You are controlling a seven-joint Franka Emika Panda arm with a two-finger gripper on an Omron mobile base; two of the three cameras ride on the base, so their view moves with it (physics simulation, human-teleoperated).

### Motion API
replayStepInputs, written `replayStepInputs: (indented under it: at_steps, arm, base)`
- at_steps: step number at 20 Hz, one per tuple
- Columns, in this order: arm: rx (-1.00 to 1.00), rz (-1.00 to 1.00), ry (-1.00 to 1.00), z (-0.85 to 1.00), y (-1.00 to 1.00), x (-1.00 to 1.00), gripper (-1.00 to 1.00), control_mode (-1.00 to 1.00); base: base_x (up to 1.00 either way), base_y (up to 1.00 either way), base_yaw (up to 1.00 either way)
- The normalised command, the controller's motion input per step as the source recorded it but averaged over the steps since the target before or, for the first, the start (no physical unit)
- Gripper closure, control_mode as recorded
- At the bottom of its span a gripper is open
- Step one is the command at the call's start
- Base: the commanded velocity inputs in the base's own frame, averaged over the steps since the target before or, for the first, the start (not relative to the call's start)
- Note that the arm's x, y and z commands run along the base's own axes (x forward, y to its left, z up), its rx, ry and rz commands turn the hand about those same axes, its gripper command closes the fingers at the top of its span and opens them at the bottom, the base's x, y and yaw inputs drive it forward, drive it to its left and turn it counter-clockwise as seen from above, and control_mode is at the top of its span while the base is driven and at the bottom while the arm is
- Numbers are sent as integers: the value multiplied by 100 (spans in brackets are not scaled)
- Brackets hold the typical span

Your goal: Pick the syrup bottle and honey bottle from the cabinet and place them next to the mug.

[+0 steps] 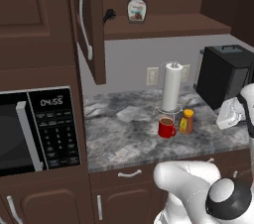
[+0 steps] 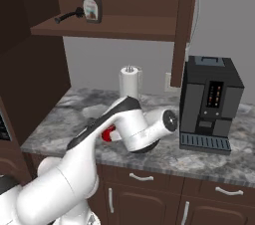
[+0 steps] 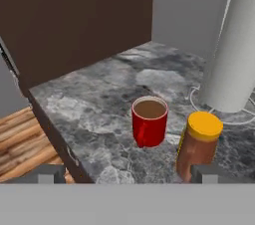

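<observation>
Honey bottle (image 3: 198,144) stood upright on the counter (image 1: 124,129) just right of the mug (image 3: 149,121), close but not touching, so that half of the task looked done. Gripper (image 3: 127,175) had its jaws wide apart, gripping nothing, fingertips (image 3: 206,173) low in the hand view with the honey just beyond them; I'd read that as a release. Mug was upright, handle facing the camera side, brown liquid near the rim, so any approach near it risks a spill. Honey cap was on; contents amber, level not readable. Syrup bottle (image 1: 137,8) sat upright on the shelf of the cabinet (image 1: 163,25), well above the mug and a bit left of it, door (image 1: 92,25) swung open, so access looked clear. A black object lay on the shelf left of the syrup; can't tell what it was. Paper towel roll (image 1: 171,87) stood just behind the mug, which limits free space there; left of the mug looked like the better spot for the syrup.
</observation>
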Motion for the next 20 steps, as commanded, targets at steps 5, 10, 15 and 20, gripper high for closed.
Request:
replayStepInputs:
  at_steps: [5, 10, 15, 20]
  arm:
    - [0, -9, 0, 98, 32, -33, -100, -100]
    - [0, -6, 0, 94, 43, -36, -100, -100]
    - [0, -7, 6, 100, 41, -8, -100, -100]
    - [0, -11, 9, 100, 24, 0, -100, -100]
  base:
    - [0, 0, 0]
    - [0, 0, 0]
    - [0, 0, 0]
    - [0, 0, 0]
